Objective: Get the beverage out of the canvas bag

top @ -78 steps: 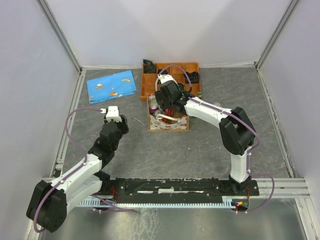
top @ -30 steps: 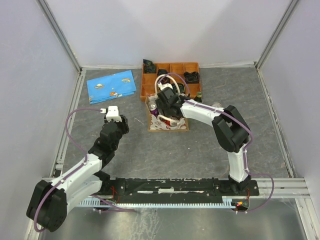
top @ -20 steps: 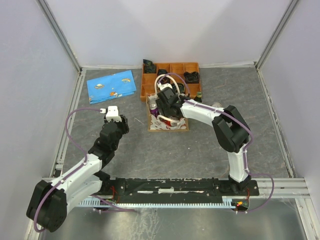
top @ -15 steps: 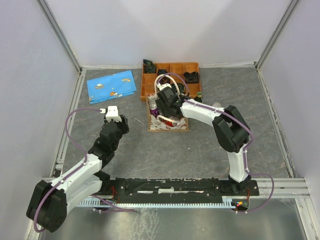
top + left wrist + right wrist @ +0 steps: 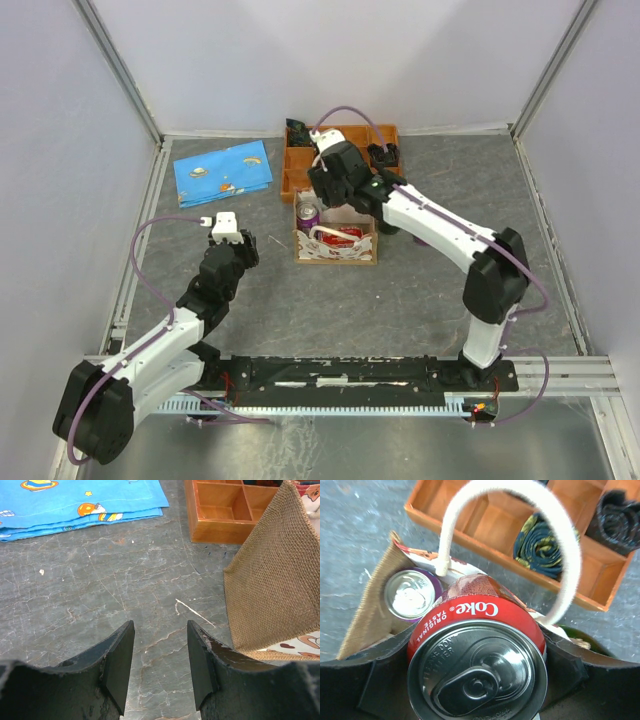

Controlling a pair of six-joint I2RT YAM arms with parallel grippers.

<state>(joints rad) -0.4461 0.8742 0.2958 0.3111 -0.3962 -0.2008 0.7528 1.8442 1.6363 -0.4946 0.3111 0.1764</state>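
The cream canvas bag (image 5: 337, 243) stands mid-table with its back white looped handle (image 5: 560, 555) up and the front one folded down. My right gripper (image 5: 477, 672) is shut on a red Coke can (image 5: 475, 612), held upright just above the bag's back edge. In the top view the right gripper (image 5: 345, 192) hides that can. A purple can (image 5: 308, 213) stands in the bag's left corner and also shows in the right wrist view (image 5: 410, 592). Something red (image 5: 346, 235) shows inside the bag. My left gripper (image 5: 160, 630) is open and empty, low over the table left of the bag's burlap side (image 5: 270, 590).
The orange wooden compartment tray (image 5: 300, 160) sits right behind the bag, with dark rolled items (image 5: 537, 542) in its cells. A blue patterned cloth (image 5: 222, 172) lies at the back left. Something green (image 5: 580, 635) lies by the bag's right side.
My right gripper has risen out of the bag and moved back toward the tray with the Coke can. The purple can in the bag is now uncovered. The left arm has not moved.
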